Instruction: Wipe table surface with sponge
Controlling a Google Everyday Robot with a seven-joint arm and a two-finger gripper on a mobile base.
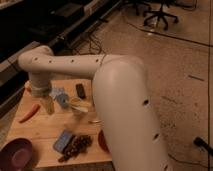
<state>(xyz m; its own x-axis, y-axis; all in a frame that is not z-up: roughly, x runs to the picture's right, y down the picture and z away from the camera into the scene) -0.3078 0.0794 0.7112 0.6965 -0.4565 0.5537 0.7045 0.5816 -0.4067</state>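
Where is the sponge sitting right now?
In the camera view, the sponge lies near the table front edge, beside the grapes, right of the purple bowl; the gripper is farther back, near the carrot.

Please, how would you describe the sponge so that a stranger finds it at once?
On the wooden table, look toward the near edge, away from the tool, which hangs over the table farther back. The sponge lies there beside the dark grapes: a thick blue-grey block, not the thin cloth.

Orange carrot [29,113], purple bowl [17,152] nearer the camera, dark bunch, probably grapes [76,146], farther right.
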